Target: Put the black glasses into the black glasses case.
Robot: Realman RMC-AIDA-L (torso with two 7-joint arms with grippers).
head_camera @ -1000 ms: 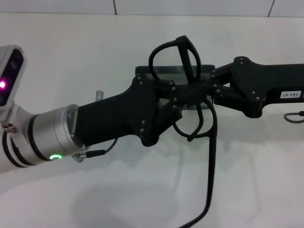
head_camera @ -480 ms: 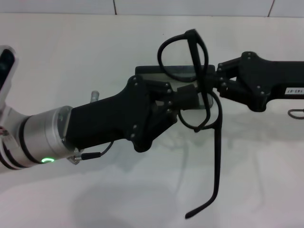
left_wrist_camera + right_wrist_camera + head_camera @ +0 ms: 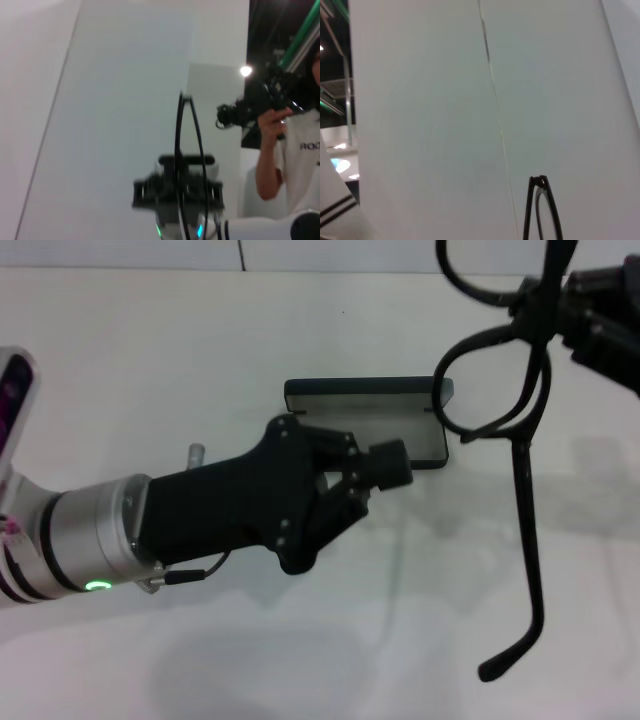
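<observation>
Head view: the glasses [image 3: 500, 390] have left the left gripper [image 3: 390, 465] and now hang from the right gripper [image 3: 570, 300] at two o'clock, one temple dangling. Left jaws look nearly closed, empty. The case [image 3: 365, 410] lies open on the counter [image 3: 150, 350].

Left wrist view: the right gripper [image 3: 177, 192] pinches the glasses [image 3: 186, 150].

Right wrist view: glasses [image 3: 540, 210] hang at five o'clock. Handover looks complete.

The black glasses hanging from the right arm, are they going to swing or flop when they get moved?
Probably. The black glasses are held high by the right gripper, one temple arm dangling unfolded, so it may swing. The thin frame looks light and likely fragile. The black glasses case lies open below.
</observation>
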